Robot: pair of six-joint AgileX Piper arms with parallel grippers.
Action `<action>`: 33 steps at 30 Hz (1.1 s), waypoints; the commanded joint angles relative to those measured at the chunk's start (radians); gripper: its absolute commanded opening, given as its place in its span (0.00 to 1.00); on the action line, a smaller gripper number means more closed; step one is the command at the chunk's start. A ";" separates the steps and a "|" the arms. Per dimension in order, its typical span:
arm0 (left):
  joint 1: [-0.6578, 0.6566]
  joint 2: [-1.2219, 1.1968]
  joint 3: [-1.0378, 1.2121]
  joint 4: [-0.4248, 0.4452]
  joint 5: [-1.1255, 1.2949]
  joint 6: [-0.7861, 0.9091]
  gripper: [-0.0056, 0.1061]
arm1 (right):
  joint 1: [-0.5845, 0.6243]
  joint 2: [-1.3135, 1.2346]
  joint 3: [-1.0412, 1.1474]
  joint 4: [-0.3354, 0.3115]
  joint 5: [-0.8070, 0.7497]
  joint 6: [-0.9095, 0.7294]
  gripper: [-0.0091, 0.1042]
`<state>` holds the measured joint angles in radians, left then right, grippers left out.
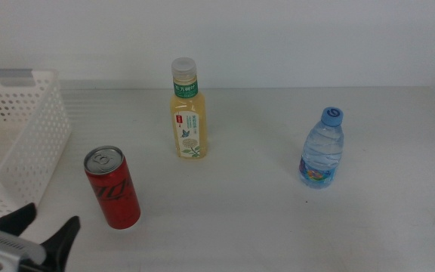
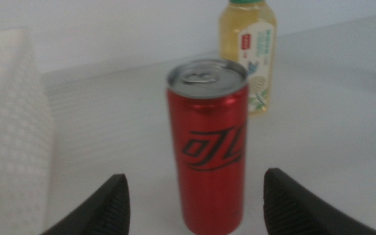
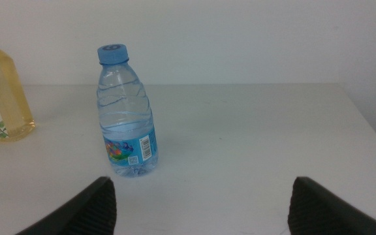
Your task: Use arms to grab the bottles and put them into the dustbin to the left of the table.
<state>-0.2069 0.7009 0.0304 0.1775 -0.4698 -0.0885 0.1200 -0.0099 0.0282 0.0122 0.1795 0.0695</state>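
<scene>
My left pincer (image 1: 49, 224): jaws spread wide, holding nothing. Red can (image 1: 112, 187): upright on the table (image 1: 248, 211), just ahead, facing the gap. Tea bottle (image 1: 187, 110): upright, farther beyond. Dustbin (image 1: 21, 136): beside me. My right pincer (image 3: 201, 205): open; water bottle (image 3: 126, 112) standing ahead.

red can (image 2: 209, 143): glossy metal | water bottle (image 3: 128, 114): clear plastic | dustbin (image 1: 21, 136): white perforated plastic | table (image 1: 278, 219): matt white
</scene>
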 commanded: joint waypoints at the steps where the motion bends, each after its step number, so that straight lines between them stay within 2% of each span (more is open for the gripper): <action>1: -0.024 0.076 0.004 -0.008 -0.154 -0.018 0.61 | -0.006 -0.027 -0.008 -0.006 -0.077 -0.014 0.72; 12: -0.029 0.350 0.005 -0.005 -0.413 -0.017 0.61 | -0.006 -0.027 -0.008 -0.006 -0.077 -0.014 0.72; 26: -0.029 0.541 0.005 0.004 -0.640 -0.018 0.61 | -0.006 -0.027 -0.008 -0.006 -0.077 -0.014 0.72; 33: -0.029 0.561 0.005 0.000 -0.689 -0.017 0.61 | -0.006 -0.027 -0.008 -0.006 -0.077 -0.014 0.72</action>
<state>-0.2333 1.2705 0.0212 0.1888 -1.0666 -0.0897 0.1200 -0.0099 0.0282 0.0122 0.1795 0.0695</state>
